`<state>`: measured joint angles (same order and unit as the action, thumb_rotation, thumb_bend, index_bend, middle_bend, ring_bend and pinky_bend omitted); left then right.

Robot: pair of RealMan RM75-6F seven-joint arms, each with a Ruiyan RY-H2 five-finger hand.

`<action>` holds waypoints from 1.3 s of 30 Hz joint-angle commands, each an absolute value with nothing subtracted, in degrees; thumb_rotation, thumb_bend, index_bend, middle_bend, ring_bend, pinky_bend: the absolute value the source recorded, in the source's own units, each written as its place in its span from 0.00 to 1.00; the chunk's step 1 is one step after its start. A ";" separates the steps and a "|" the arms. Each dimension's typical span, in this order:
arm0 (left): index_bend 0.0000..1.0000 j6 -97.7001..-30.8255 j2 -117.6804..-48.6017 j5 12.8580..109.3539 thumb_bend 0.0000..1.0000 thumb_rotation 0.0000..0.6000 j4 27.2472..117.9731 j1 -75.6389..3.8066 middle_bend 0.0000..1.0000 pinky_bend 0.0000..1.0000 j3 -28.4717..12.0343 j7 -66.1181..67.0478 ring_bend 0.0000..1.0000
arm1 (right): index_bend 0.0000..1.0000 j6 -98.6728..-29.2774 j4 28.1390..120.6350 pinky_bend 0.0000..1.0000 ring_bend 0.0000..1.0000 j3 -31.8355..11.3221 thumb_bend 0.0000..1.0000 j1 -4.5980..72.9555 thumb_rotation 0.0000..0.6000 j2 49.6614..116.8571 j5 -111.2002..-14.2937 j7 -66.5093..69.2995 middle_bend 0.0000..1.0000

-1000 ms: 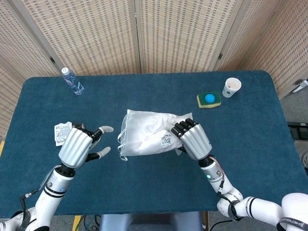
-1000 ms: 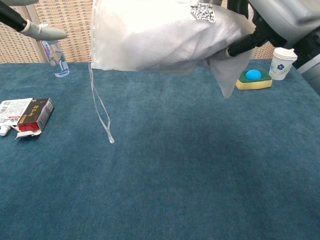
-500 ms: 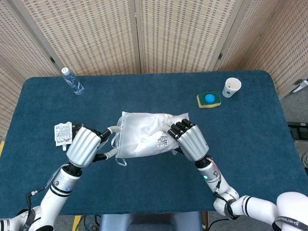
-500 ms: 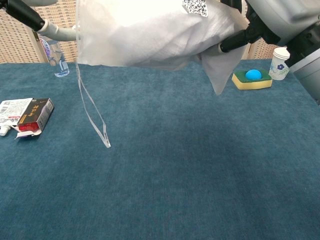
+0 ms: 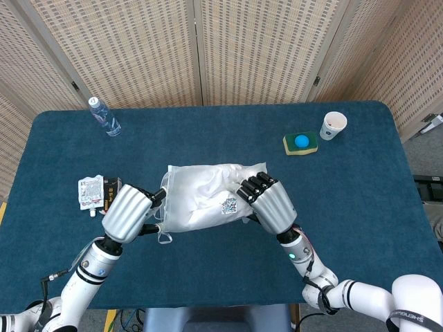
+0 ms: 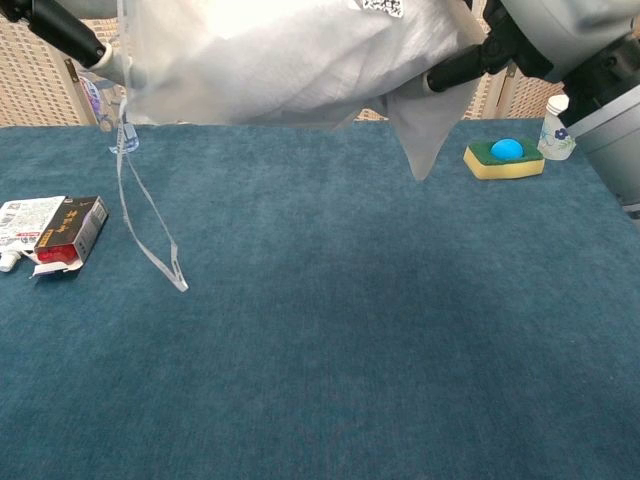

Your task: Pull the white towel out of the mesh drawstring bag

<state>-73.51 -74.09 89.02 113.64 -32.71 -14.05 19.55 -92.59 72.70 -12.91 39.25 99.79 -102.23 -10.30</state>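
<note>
The mesh drawstring bag [image 5: 201, 197] with the white towel inside hangs above the blue table, seen from below in the chest view as the bag [image 6: 270, 60]. My right hand [image 5: 266, 204] grips the bag's right end, near a QR label. My left hand [image 5: 128, 213] is at the bag's left mouth, its fingers [image 6: 65, 30] closed on the edge there. The drawstring loop [image 6: 150, 235] dangles from the mouth above the table. The towel stays wholly inside the bag.
A red and black carton with a white packet [image 5: 93, 192] lies left of my left hand. A water bottle [image 5: 104, 116] stands at the back left. A yellow sponge with a blue ball [image 5: 300, 143] and a paper cup [image 5: 333, 125] sit back right.
My right hand carried the bag leftward. My left hand moved right from open and apart to the bag's mouth and closed on its edge. The drawstring swung left.
</note>
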 commanded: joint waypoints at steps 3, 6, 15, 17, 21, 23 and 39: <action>0.34 -73.27 -74.00 88.53 0.00 1.00 114.26 -32.94 1.00 1.00 -13.84 19.68 0.97 | 0.63 -92.98 72.50 0.66 0.67 -13.10 0.49 39.37 1.00 100.10 -102.33 -10.20 0.74; 0.34 -73.33 -74.05 88.56 0.00 1.00 114.38 -33.14 1.00 1.00 -13.82 19.68 0.97 | 0.63 -93.18 72.31 0.66 0.67 -13.16 0.49 39.48 1.00 100.36 -102.44 -10.11 0.74; 0.38 -73.75 -75.10 89.40 0.00 1.00 114.82 -34.16 1.00 1.00 -14.21 19.02 0.97 | 0.63 -92.60 72.33 0.67 0.67 -13.22 0.49 40.21 1.00 101.00 -102.59 -10.40 0.74; 0.39 -73.61 -75.31 89.38 0.00 1.00 114.93 -34.41 1.00 1.00 -14.20 19.04 0.97 | 0.63 -92.50 72.34 0.67 0.67 -13.20 0.49 40.33 1.00 101.17 -102.62 -10.45 0.74; 0.40 -73.56 -75.72 89.33 0.09 1.00 115.06 -34.78 1.00 1.00 -14.23 19.19 0.97 | 0.63 -92.40 72.35 0.67 0.67 -13.21 0.49 40.47 1.00 101.39 -102.57 -10.41 0.74; 0.41 -73.56 -75.88 89.32 0.16 1.00 115.09 -34.91 1.00 1.00 -14.19 19.39 0.97 | 0.63 -92.38 72.35 0.66 0.67 -13.23 0.49 40.53 1.00 101.41 -102.56 -10.40 0.74; 0.45 -74.16 -76.76 89.77 0.58 1.00 114.61 -35.22 1.00 1.00 -13.51 20.78 0.97 | 0.63 -92.51 72.39 0.67 0.67 -13.16 0.49 40.69 1.00 101.46 -102.60 -10.17 0.74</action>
